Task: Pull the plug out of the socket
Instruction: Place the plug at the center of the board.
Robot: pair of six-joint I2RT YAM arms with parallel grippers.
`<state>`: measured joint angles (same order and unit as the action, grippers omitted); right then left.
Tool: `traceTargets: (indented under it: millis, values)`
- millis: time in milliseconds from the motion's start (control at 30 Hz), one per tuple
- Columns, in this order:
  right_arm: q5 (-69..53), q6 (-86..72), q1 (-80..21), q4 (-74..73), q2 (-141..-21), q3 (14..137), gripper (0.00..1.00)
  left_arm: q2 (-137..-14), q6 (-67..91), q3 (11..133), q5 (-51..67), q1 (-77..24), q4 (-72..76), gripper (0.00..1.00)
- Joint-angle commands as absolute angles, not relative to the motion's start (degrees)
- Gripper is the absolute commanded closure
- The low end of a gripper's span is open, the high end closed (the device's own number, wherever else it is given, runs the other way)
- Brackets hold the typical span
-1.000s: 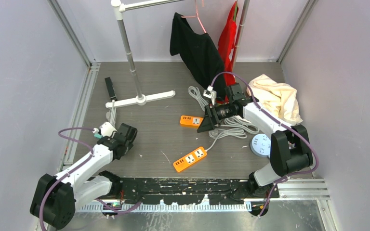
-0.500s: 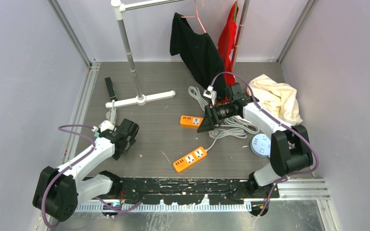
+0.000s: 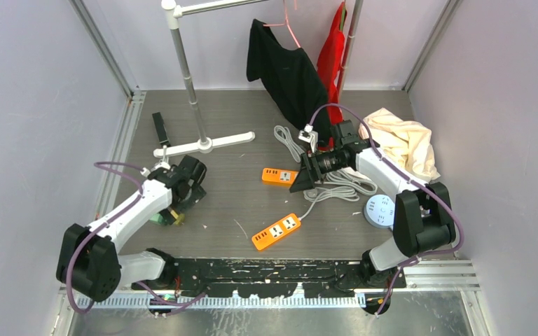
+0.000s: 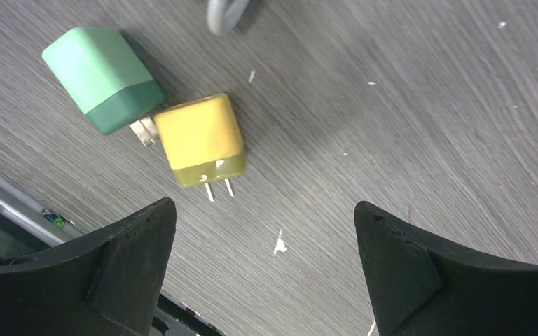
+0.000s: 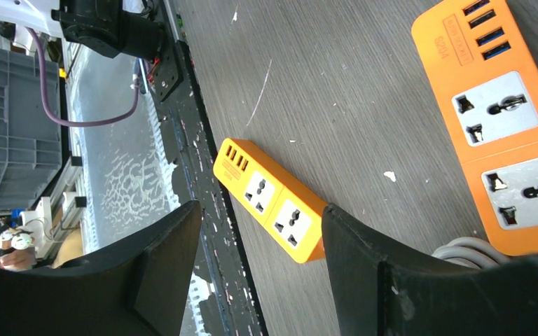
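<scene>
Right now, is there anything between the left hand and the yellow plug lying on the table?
Nothing visible stands between them. The left hand hangs open above the yellow plug, which lies free with its prongs showing. The green plug lies close beside the yellow one, not over it.

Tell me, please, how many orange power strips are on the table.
2: one strip mid-table by the cable, the other strip nearer the front. Cloth may hide more.

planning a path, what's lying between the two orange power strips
Nothing: only bare, scuffed tabletop separates the far orange strip from the near orange strip. The right wrist view shows that gap most clearly.
</scene>
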<state>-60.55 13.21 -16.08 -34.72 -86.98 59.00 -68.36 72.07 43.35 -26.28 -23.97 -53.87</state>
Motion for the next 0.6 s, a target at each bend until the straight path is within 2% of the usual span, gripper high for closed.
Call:
traceTargets:
  millis: [0, 167, 300, 467, 567]
  values:
    - [-60.93, 15.16, -15.05, -35.38, -83.98, 61.87, 0.31, -72.16, 67.82, 49.88, -23.84, -23.73, -59.86, 0.03]
    - [-60.28, 16.28, -13.65, -36.1, -82.86, 61.94, 0.31, -80.07, 60.94, 55.35, -19.39, -23.73, -61.76, 0.03]
    - [-60.04, 16.88, -12.16, -36.34, -81.96, 61.69, 0.31, -81.79, 57.59, 54.89, -14.78, -23.73, -58.3, 0.03]
    - [-60.26, 18.25, -9.13, -37.24, -80.17, 61.55, 0.31, -73.77, 55.88, 49.13, -10.39, -23.73, -49.74, 0.02]
    - [-60.6, 18.85, -6.8, -37.5, -79.0, 61.1, 0.31, -64.05, 53.74, 45.26, -7.16, -23.73, -42.28, 0.0]
